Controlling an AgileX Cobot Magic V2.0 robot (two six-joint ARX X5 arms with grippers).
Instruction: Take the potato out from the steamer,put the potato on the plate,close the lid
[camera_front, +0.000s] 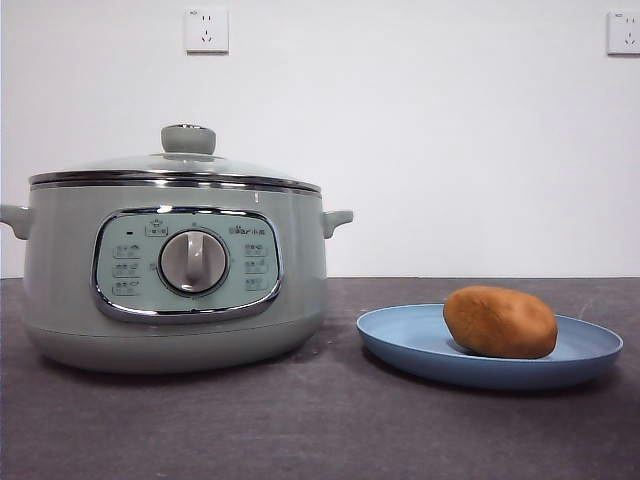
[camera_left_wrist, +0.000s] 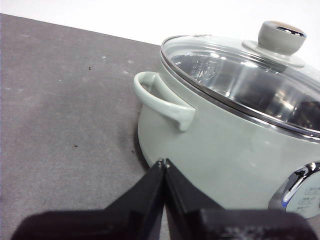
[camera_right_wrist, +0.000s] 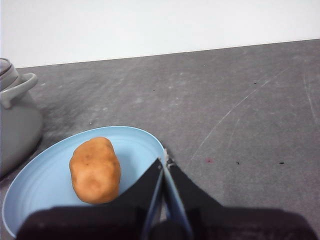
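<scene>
Hovering over the desk (camera_front: 300, 430), both pincers are clenched on nothing: left gripper (camera_left_wrist: 164, 162) w/ jaws pressed together just beside the steamer (camera_left_wrist: 225, 150), right gripper (camera_right_wrist: 166, 162) likewise, at the plate (camera_right_wrist: 45, 180) rim. Count: 1 steamer, 1 lid (camera_left_wrist: 240, 75), 1 plate, 1 potato (camera_right_wrist: 95, 170), 2 wall sockets (camera_front: 206, 30). Lid sits closed on the steamer; potato lies on the plate, which is near the steamer, apart from it. Front view alone shows the dial (camera_front: 193, 262) & sockets, no arms; left wrist view shows the pot's shiny inside through the glass.
</scene>
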